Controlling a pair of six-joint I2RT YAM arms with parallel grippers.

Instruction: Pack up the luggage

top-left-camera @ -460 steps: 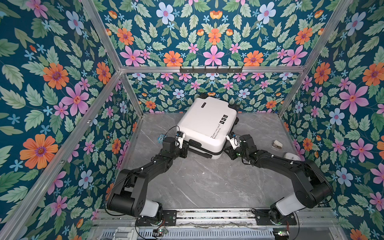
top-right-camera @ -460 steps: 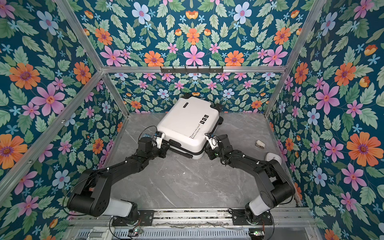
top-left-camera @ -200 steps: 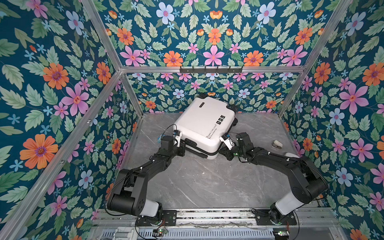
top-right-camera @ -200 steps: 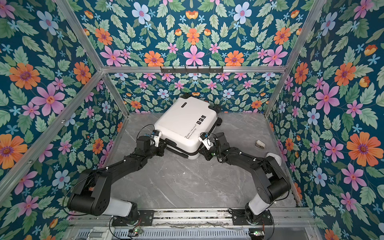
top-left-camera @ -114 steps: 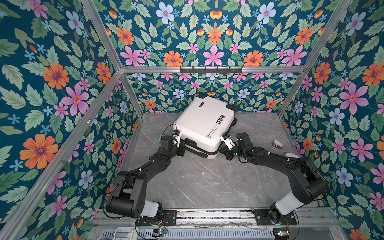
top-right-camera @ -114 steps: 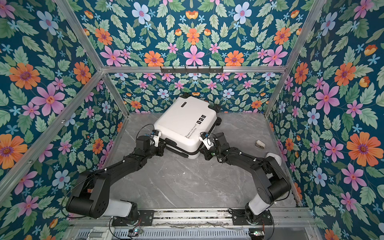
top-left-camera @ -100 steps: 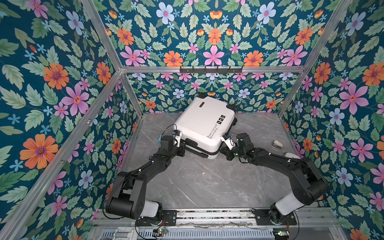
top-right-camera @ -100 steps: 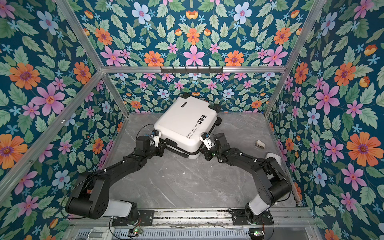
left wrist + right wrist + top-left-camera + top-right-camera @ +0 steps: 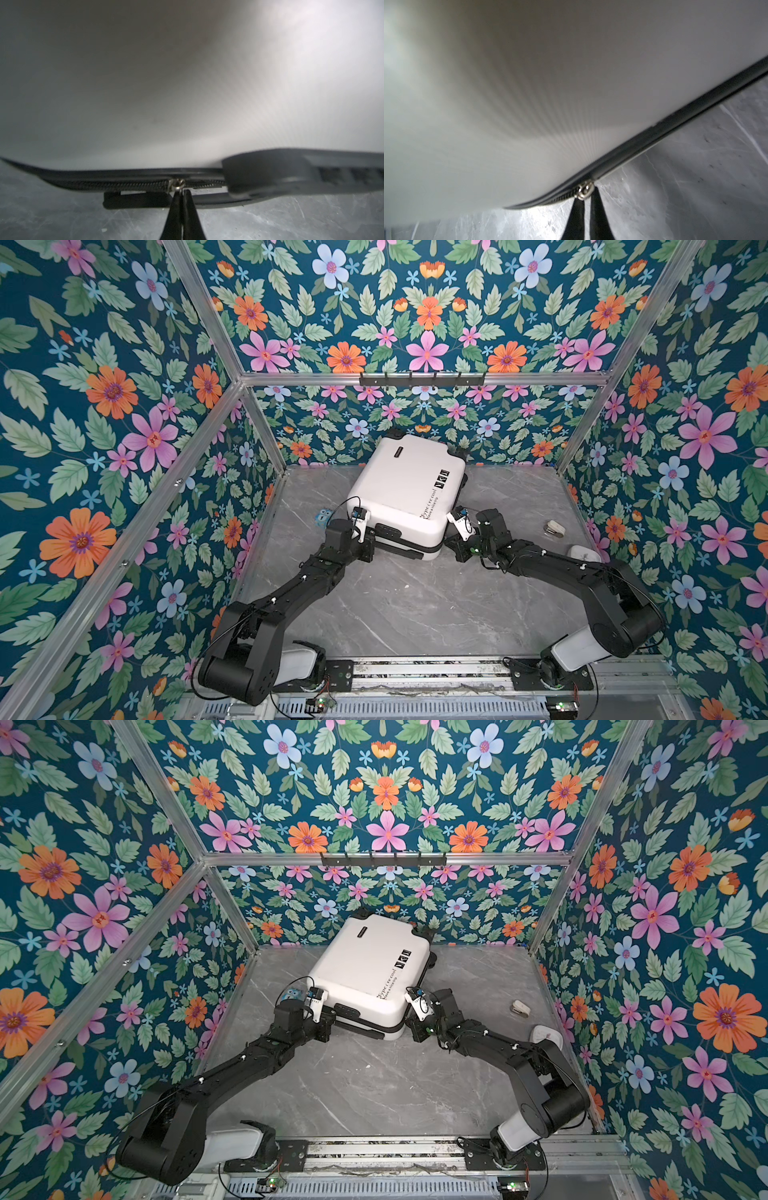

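The luggage (image 9: 409, 485), a smooth, round-cornered white hard shell with black printed text, lies flat and closed at 12 o'clock on the grey marbled bench (image 9: 395, 605). At its 7 o'clock corner the left gripper (image 9: 182, 192) has its slim black jaws pressed together, tips touching a silver slider (image 9: 176, 184) on the toothed black zipper band (image 9: 124, 184); whether a pull sits between them cannot be told. At 5 o'clock the right gripper (image 9: 586, 195) narrowly pinches a metal slider (image 9: 584, 191).
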